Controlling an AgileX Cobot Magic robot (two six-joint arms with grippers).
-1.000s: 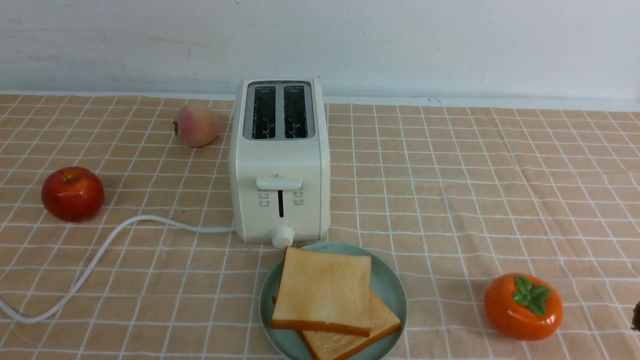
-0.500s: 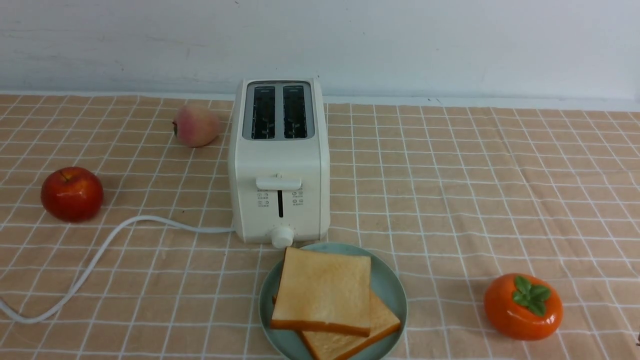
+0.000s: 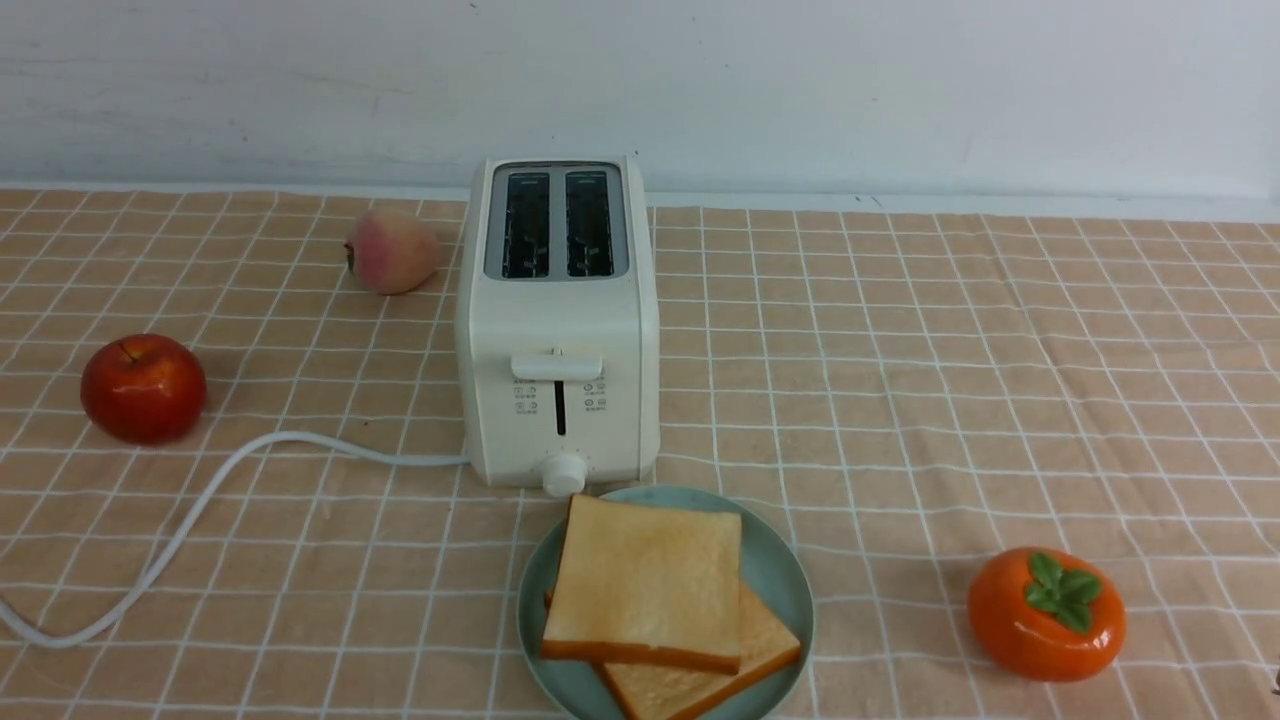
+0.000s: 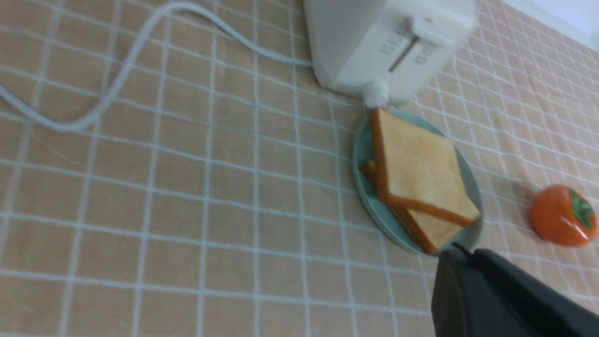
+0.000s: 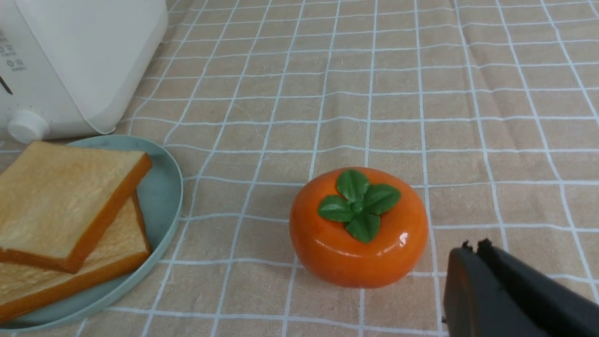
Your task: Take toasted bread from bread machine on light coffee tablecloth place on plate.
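Note:
The bread machine (image 3: 558, 330) stands on the light coffee tablecloth (image 3: 900, 400), and both of its slots look dark and empty. Just in front of it is the plate (image 3: 778, 560). One slice of toasted bread (image 3: 645, 580) lies flat on the plate, overlapping a second slice (image 3: 765, 640). Neither arm shows in the front view, except a dark bit of my right gripper at the right edge. In the left wrist view my left gripper (image 4: 461, 250) is shut and empty, hovering near the plate's (image 4: 358, 159) edge. In the right wrist view my right gripper (image 5: 472, 245) is shut and empty, just beside an orange persimmon (image 5: 358, 234).
A red apple (image 3: 144, 387) sits at the left and a peach (image 3: 393, 250) lies behind, left of the toaster. The persimmon (image 3: 1045, 612) is at the front right. The white cord (image 3: 200, 500) curves from the toaster to the left front edge.
A dark bit of my right gripper at the front view's right edge has slid down and almost out of view. The bread, plate and toaster have not moved.

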